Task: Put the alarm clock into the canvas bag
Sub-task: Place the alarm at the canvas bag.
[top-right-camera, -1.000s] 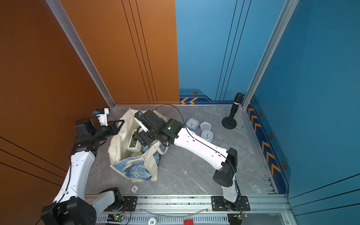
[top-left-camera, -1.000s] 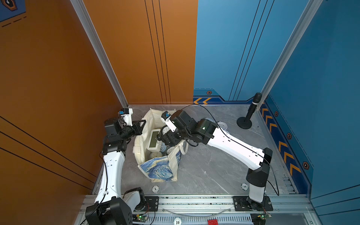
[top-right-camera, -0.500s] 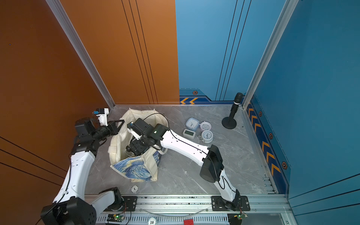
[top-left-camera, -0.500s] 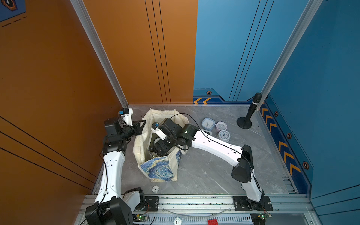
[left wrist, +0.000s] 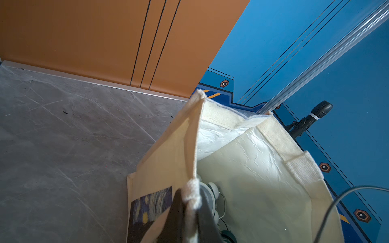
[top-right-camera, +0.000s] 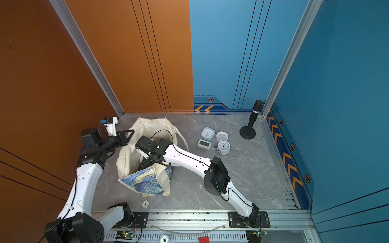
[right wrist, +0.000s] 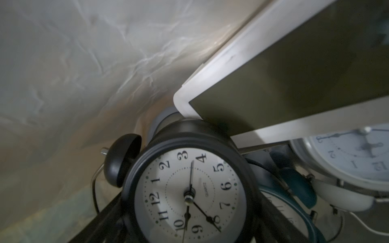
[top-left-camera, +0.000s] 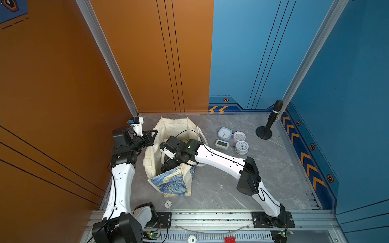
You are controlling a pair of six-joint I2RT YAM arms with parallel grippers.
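Observation:
The cream canvas bag [top-left-camera: 168, 185] [top-right-camera: 145, 185] with its blue-and-yellow print stands open on the grey table in both top views. My left gripper [top-left-camera: 154, 136] [left wrist: 190, 202] is shut on the bag's far-left rim [left wrist: 191, 189] and holds the mouth open. My right gripper [top-left-camera: 165, 167] [top-right-camera: 143, 166] reaches deep inside the bag. In the right wrist view a black twin-bell alarm clock [right wrist: 189, 189] with a white dial sits between its dark fingers [right wrist: 105, 221], close to the bag's lining and the clocks lying there.
Inside the bag lie a white digital clock [right wrist: 294, 73], a teal clock [right wrist: 294, 189] and a white round clock [right wrist: 353, 155]. On the table right of the bag sit several clocks, among them a light-blue square one [top-left-camera: 224, 134]. A microphone stand [top-left-camera: 271, 120] stands at the back right.
My right arm has folded down and pushed its gripper from above the bag's mouth deep into the bag. The clocks on the table are now uncovered. The left arm has not moved.

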